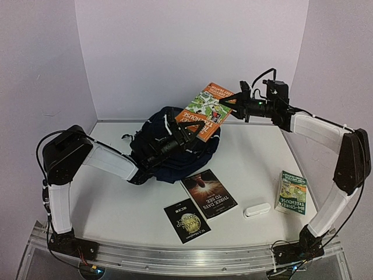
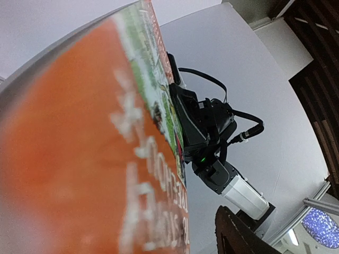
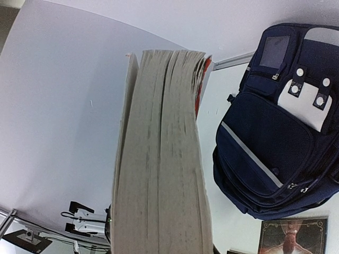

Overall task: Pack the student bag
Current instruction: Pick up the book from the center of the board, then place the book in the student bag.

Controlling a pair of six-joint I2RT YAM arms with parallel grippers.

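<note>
- The right hand [image 1: 236, 105] holds an orange book [image 1: 210, 105] by its edge, up in the air above the back part of the student bag [image 1: 175, 166]. The book is tilted.
- From the right wrist, the grey page edges of this book [image 3: 159, 159] fill the middle of the view.
- The left hand [image 1: 187, 128] is over the top of the bag, at the lower edge of the orange book. Its fingers look apart, but I cannot tell if they press on the book.
- From the left wrist, the orange cover [image 2: 79, 159] is very near and blurred.
- The student bag lies in the middle of the table [image 1: 250, 169], front side up, with the white stripe and grey label showing [image 3: 275, 143].
- Nearer the arms lie a dark book [image 1: 208, 193] and a small black book [image 1: 186, 220].
- To the right of them are a white bar-shaped object [image 1: 256, 210] and a green book [image 1: 291, 192].
</note>
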